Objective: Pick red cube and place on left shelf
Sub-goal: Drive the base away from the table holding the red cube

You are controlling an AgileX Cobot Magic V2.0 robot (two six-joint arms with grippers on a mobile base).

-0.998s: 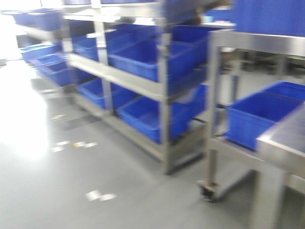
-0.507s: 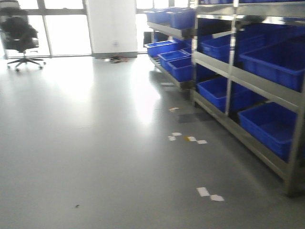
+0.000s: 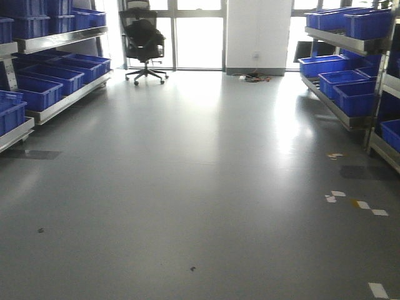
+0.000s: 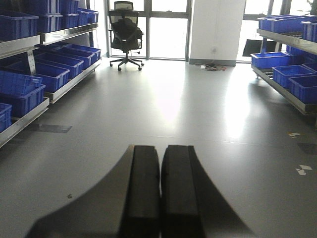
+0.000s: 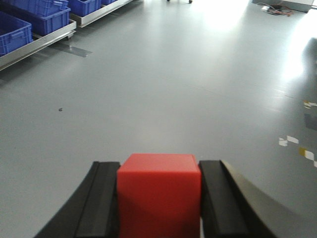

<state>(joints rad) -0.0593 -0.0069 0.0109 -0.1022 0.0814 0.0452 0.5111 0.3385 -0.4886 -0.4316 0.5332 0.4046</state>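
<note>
The red cube (image 5: 158, 196) is clamped between the two black fingers of my right gripper (image 5: 158, 166), held above the grey floor. My left gripper (image 4: 161, 148) is shut with its pads pressed together and nothing between them. The left shelf (image 3: 61, 39) runs along the left wall, a steel rack with several blue crates on its tiers. It also appears in the left wrist view as the left shelf (image 4: 65, 33) and at the top left of the right wrist view as the left shelf (image 5: 42, 41). Both grippers are well away from it.
A second steel rack with blue crates (image 3: 350, 44) lines the right side. A black office chair (image 3: 145, 37) stands at the far end by the windows, near a white pillar (image 3: 256, 34). Tape scraps (image 3: 337, 197) and cables (image 3: 253, 77) lie on the floor.
The front view has swung leftward, from a close rack of blue crates to the open aisle with racks on both sides and the chair ahead.
</note>
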